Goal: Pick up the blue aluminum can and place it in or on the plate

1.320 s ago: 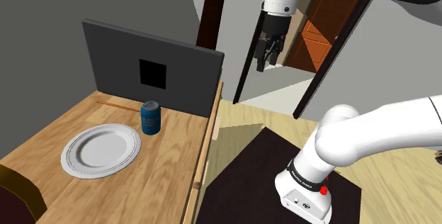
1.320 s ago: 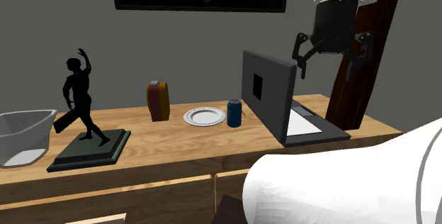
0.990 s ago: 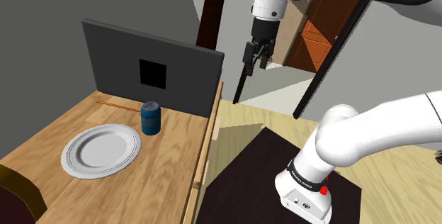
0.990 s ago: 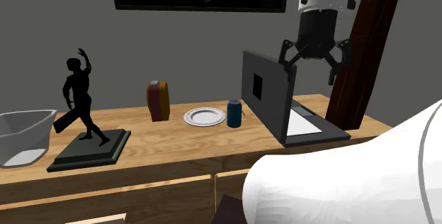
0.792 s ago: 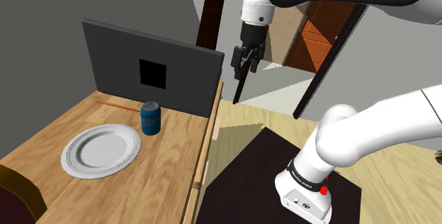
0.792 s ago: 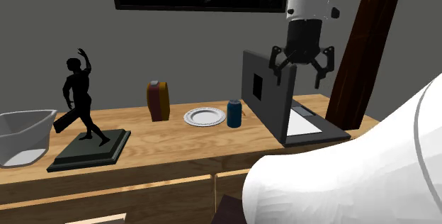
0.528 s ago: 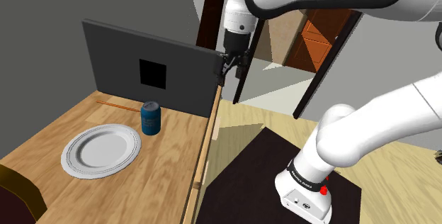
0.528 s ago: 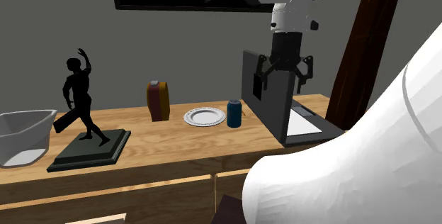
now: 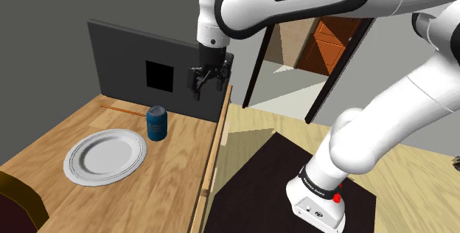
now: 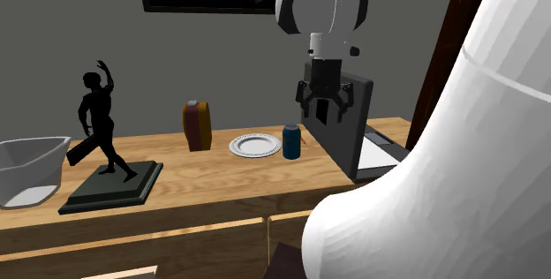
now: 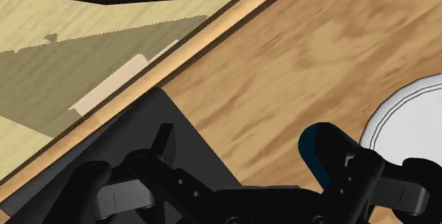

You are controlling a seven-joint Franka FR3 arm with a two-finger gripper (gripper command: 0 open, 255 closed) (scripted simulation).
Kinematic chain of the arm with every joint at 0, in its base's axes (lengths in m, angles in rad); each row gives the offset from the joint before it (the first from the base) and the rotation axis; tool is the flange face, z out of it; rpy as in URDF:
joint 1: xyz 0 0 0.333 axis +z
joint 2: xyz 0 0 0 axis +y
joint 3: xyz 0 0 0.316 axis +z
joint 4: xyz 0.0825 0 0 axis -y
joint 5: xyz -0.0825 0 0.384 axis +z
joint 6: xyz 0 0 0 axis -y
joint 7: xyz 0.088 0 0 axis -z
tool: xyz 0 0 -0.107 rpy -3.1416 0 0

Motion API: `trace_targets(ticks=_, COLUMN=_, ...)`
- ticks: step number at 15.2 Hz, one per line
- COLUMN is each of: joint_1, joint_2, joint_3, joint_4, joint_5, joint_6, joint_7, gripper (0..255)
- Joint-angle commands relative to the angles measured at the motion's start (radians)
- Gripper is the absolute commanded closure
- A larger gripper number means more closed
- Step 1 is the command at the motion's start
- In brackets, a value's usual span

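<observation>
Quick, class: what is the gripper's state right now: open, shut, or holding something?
Gripper: open, holding nothing; the blue can stands on the table apart from it.

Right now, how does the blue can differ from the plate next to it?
The can is blue; the plate is white with a patterned rim. The can stands upright and tall, while the plate lies flat and low. The plate is much wider across than the can. Both rest on the wooden table, side by side, and neither is held.

Blue can (image 9: 156,123), white plate (image 9: 105,157), tan wood-grain tabletop (image 9: 177,174)
</observation>
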Motion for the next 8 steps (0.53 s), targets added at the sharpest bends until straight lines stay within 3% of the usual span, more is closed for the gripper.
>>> trace_targets(ticks=1, joint_1=0.005, joint_2=0.065, joint_3=0.029, joint_4=0.034, joint_5=-0.012, joint_6=0.041, joint_7=0.048, gripper=0)
trace_targets(ticks=8, joint_1=0.030, joint_2=0.323, joint_3=0.096, joint_4=0.205, joint_5=-0.116, joint_6=0.144, joint_7=0.217, gripper=0)
